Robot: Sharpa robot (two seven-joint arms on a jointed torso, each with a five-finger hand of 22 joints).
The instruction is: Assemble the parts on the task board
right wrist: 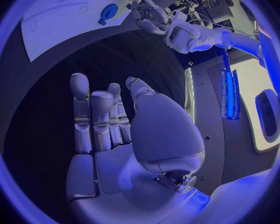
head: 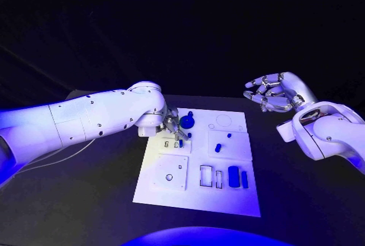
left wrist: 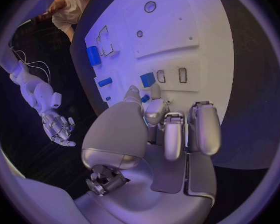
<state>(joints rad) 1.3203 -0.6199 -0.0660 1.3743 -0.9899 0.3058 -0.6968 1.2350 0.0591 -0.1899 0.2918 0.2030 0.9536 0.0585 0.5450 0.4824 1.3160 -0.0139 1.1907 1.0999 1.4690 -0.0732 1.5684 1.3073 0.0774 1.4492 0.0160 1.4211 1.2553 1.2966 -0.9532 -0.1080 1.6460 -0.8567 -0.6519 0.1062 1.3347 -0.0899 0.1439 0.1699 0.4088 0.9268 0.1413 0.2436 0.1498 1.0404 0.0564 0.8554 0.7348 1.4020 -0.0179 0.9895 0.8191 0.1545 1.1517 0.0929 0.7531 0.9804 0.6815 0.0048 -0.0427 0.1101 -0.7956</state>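
Nearest the robot, at the board's [head: 199, 196] six o'clock edge, a big blue block [head: 233, 176] and a thin blue bar [head: 244, 179] lie side by side, just right of two empty rectangular slots [head: 206, 174]. To their left sits a raised square plate [head: 171, 172] with a small hole. Toward the middle, a short blue peg [head: 218, 148] lies on the right-hand square.

The work in hand is farther up, at about ten o'clock on the board. The left hand [head: 170, 124] is down over the small slots there, fingertips close to a little blue piece [left wrist: 147, 79] that lies just beside the slots. Whether the fingers pinch anything I cannot tell; they bunch together and hide their own tips. My guess is that it is seating or about to pick this small piece; the next move calls for a fine, straight press into a slot.

A round blue knob [head: 187, 120] stands right beside that hand at its one o'clock, and could be knocked.

The right hand [head: 275, 93] hangs in the air beyond the board's two o'clock corner, over the black bench [head: 304, 204], fingers loosely curled, holding nothing.
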